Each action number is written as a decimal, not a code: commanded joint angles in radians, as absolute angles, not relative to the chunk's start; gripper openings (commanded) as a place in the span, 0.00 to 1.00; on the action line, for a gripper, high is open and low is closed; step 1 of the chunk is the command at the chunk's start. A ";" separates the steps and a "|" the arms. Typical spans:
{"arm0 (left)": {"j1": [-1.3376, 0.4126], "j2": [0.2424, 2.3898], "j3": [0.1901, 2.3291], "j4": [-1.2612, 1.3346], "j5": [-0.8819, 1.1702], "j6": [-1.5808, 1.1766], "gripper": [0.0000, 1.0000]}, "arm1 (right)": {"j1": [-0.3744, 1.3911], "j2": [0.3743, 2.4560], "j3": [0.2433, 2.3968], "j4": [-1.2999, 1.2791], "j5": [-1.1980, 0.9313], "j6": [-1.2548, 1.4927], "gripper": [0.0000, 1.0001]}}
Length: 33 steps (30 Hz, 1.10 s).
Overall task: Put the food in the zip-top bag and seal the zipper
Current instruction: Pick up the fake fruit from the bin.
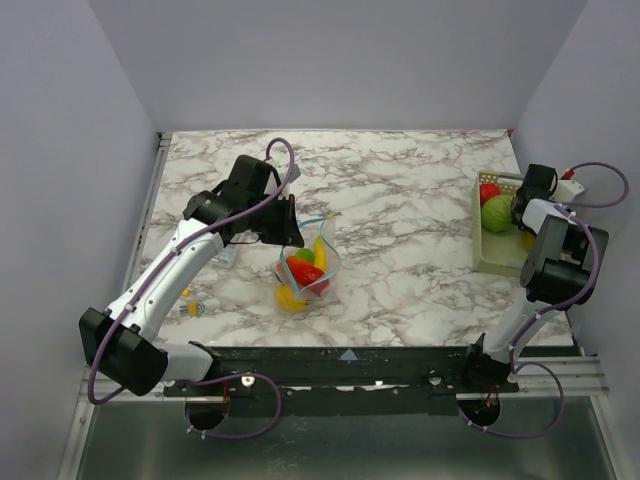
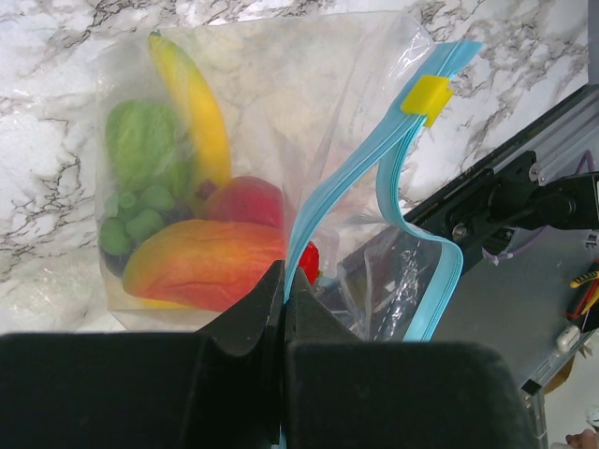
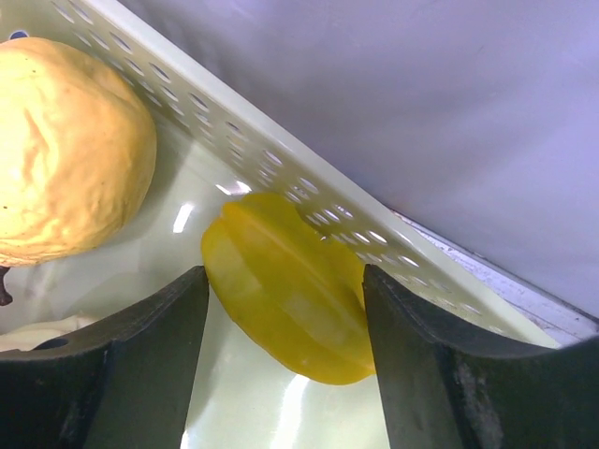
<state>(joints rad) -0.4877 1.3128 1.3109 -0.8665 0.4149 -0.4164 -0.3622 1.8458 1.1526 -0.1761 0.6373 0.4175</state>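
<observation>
The zip-top bag (image 1: pixel 306 268) stands on the marble table and holds a banana (image 2: pixel 201 112), a green fruit (image 2: pixel 140 140), a mango (image 2: pixel 201 267) and a red fruit (image 2: pixel 248 201). Its teal zipper (image 2: pixel 337 187) hangs open, with a yellow slider (image 2: pixel 428 96) at the far end. My left gripper (image 1: pixel 290 225) (image 2: pixel 284 276) is shut on the zipper strip at the bag's mouth. My right gripper (image 1: pixel 526 212) (image 3: pixel 285 281) is open inside the mesh basket (image 1: pixel 490 255), with its fingers on either side of a yellow star fruit (image 3: pixel 281 290).
The basket's perforated wall (image 3: pixel 281 159) runs close behind the star fruit. A big orange-yellow fruit (image 3: pixel 65 150) lies to its left. A green fruit (image 1: pixel 497 213) and a red one (image 1: pixel 488 192) also lie in the basket. A small yellow item (image 1: pixel 190 305) lies near the left arm.
</observation>
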 commanded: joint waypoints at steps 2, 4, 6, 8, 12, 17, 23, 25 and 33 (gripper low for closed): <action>-0.495 1.272 1.315 -0.876 0.404 -0.424 0.00 | -0.361 1.833 1.117 -0.252 0.591 0.412 0.63; -0.495 1.267 1.310 -0.876 0.404 -0.426 0.00 | -0.361 1.813 1.114 -0.256 0.594 0.413 0.60; -0.496 1.261 1.305 -0.873 0.406 -0.429 0.00 | -0.359 1.788 1.112 -0.265 0.597 0.419 0.58; -0.497 1.253 1.300 -0.870 0.407 -0.433 0.00 | -0.360 1.762 1.106 -0.267 0.591 0.419 0.53; -0.497 1.241 1.293 -0.868 0.407 -0.434 0.00 | -0.359 1.710 1.093 -0.268 0.590 0.425 0.45; -0.499 1.230 1.284 -0.867 0.405 -0.436 0.00 | -0.358 1.665 1.067 -0.265 0.597 0.430 0.42; -0.500 1.220 1.278 -0.867 0.403 -0.436 0.00 | -0.359 1.609 1.047 -0.271 0.593 0.448 0.41; -0.500 1.221 1.276 -0.867 0.403 -0.436 0.00 | -0.358 1.585 1.041 -0.269 0.580 0.455 0.41; -0.501 1.224 1.270 -0.857 0.409 -0.440 0.00 | -0.359 1.489 1.026 -0.263 0.513 0.466 0.41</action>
<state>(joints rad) -0.4931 1.2461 1.2766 -0.8673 0.4122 -0.4313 -0.3599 1.5391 1.0355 -0.2558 0.5594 0.4469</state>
